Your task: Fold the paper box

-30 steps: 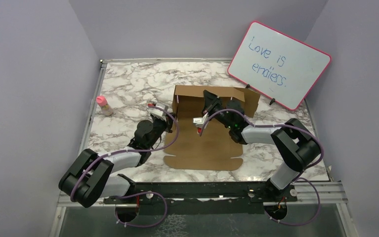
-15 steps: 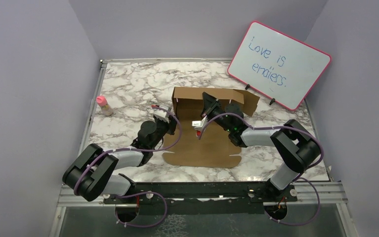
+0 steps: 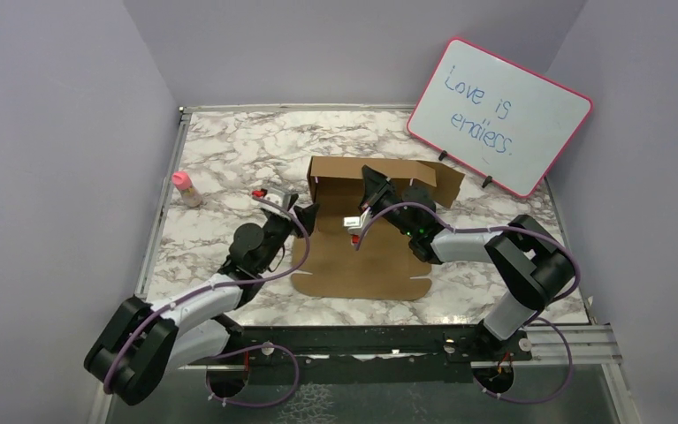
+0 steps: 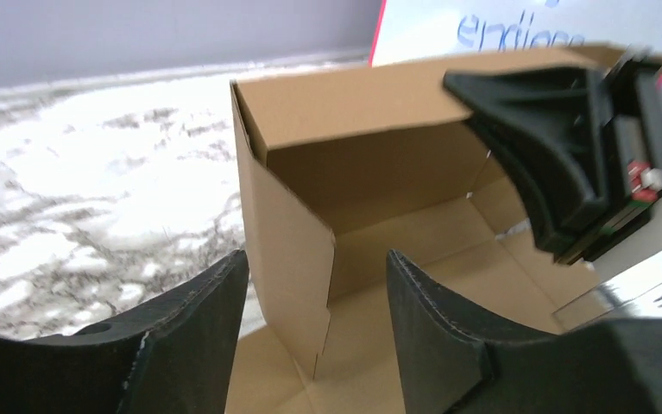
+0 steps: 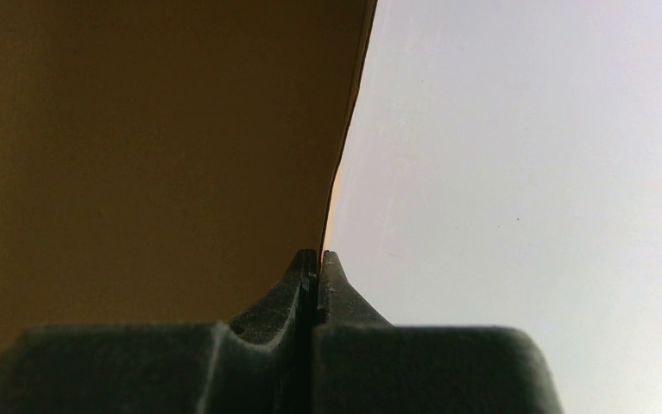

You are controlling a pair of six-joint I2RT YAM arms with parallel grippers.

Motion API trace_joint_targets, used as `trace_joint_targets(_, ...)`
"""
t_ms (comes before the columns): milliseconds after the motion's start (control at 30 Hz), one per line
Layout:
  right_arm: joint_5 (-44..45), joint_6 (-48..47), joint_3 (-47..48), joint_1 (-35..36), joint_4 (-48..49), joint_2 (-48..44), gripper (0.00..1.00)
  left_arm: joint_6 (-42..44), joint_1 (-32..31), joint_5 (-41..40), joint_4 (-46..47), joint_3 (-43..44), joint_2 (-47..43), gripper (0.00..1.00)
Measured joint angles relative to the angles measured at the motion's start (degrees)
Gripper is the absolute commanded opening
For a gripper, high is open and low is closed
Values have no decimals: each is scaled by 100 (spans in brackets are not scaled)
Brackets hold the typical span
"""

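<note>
I am clenching my right pincer (image 5: 317,255) on an upright wall of the paper box (image 3: 361,261); my left pincer (image 4: 317,264) is hanging released, straddling its side wall.

The 2 arms both reach in toward the middle of the table. The left arm stretches from its low elbow at the near left, its forearm slanting up and right. The left gripper (image 3: 305,217) (image 4: 314,272) is wide apart, both black fingers (image 4: 198,319) spread and pointing forward. The right arm bends at a raised elbow on the right, and its forearm runs left. The right gripper (image 3: 372,179) (image 5: 315,256) has its fingertips pressed together, pinching a thin edge of the paper box (image 5: 137,129).
</note>
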Motion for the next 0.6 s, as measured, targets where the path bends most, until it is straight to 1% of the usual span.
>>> trace_joint_targets(167,4,7,0,0,-9,0,1,46,2,-151,66,-11,-636,65)
trace_joint_targets(233,4,20,0,0,-11,0,1,63,31,-203,118,-15,-710,65)
trace_joint_targets(333,9,44,0,0,-17,0,1,44,208,-317,291,-118,-741,71)
trace_joint_targets(367,11,52,0,0,-20,0,1,-81,361,-339,505,-214,-732,72)
trace_joint_targets(433,11,66,0,0,-22,0,1,-144,612,-367,575,-376,-702,73)
trace_joint_targets(467,11,68,0,0,-24,0,1,-249,872,-308,743,-476,-603,73)
trace_joint_targets(500,11,70,0,0,-24,0,1,-341,1121,-258,887,-540,-398,74)
trace_joint_targets(600,15,85,0,0,-26,0,1,-466,1447,-129,1051,-549,162,75)
